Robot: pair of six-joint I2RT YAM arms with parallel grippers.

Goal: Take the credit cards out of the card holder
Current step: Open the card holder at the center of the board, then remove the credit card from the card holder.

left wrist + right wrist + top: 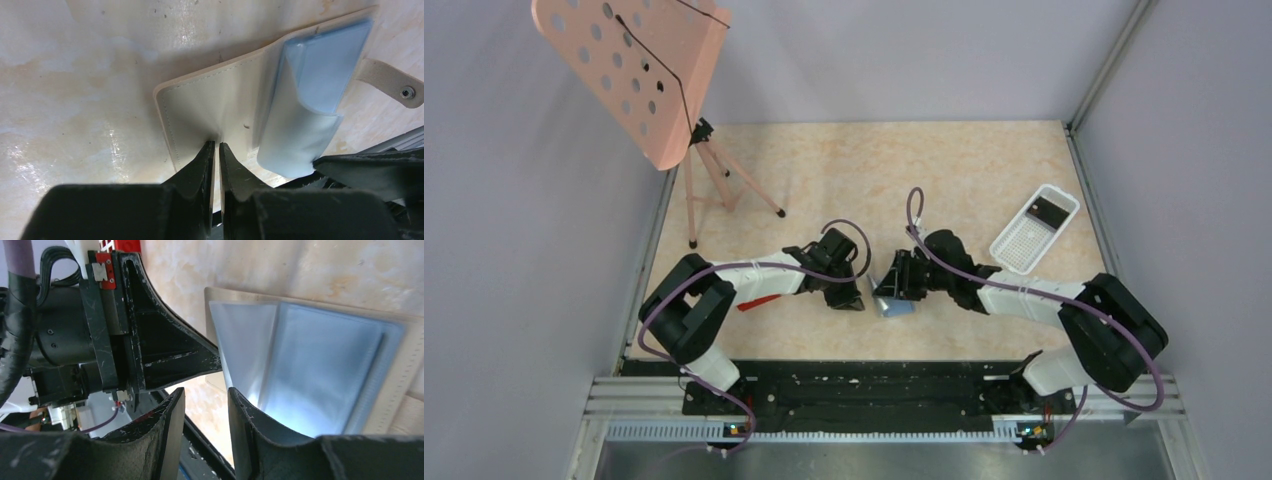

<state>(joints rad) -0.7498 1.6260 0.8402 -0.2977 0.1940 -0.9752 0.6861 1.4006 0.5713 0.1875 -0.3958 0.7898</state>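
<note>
Toward the far right of the table, a white perforated tray holds one dark credit card at its far end. Near the front middle, between the two arms, the card holder lies open with its cream inner face up. Its blue sleeves stand partly raised off that face, and its strap lies flat on the table. Whether any card sits inside those sleeves cannot be told. The left gripper is pressed down on the near edge of the cream panel, its fingers almost meeting. The right gripper has its fingers apart, bare table showing through the gap, and one finger is against the corner of the sleeves. The table is pale mottled beige, with a small red object beside the left arm. A pink music stand stands at the far left, and plain grey walls close the space in.
</note>
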